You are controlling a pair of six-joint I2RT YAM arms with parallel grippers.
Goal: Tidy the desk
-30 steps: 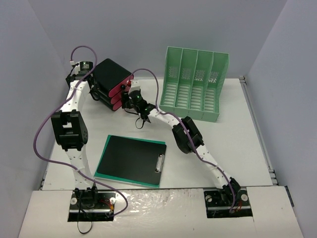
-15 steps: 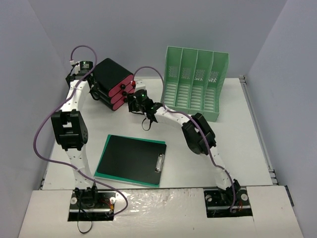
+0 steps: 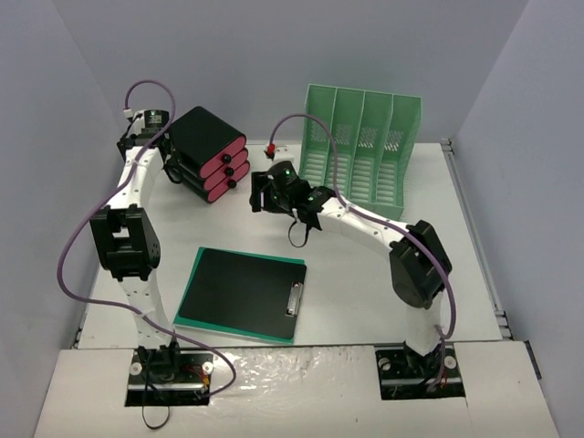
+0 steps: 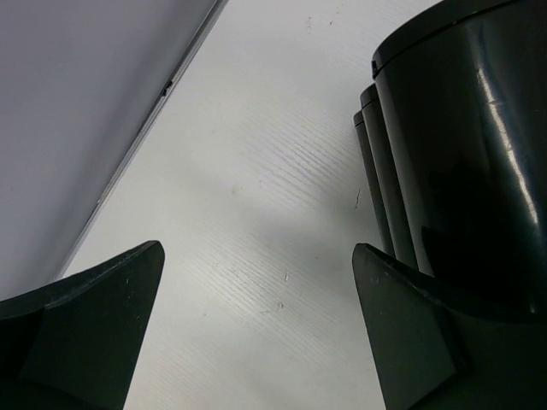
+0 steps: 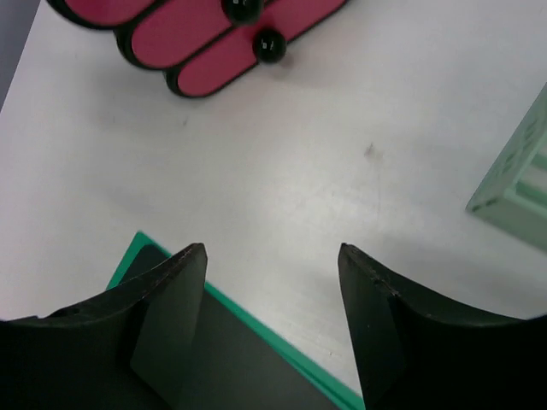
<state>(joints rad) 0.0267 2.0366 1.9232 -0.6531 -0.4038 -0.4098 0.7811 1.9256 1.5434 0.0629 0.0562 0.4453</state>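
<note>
Left fingers (image 4: 94, 316) are spread wide, nothing between them except bare desk (image 4: 256, 162). The black drawer unit (image 4: 461, 128) sits just beside one finger and a bit ahead of it; can't tell if they're actually touching. Right fingers (image 5: 162, 316) are parted too, gripping nothing, hovering over the white desk. The green-edged clipboard (image 5: 248, 376) lies under and between them. The unit's pink drawer fronts are ahead of the tips, and the mint file rack (image 5: 521, 188) pokes in off to one side.

Left arm (image 3: 137, 187) and right arm (image 3: 360, 222): white links, black joint housings. Purple cables (image 3: 61, 265) loop along both.
</note>
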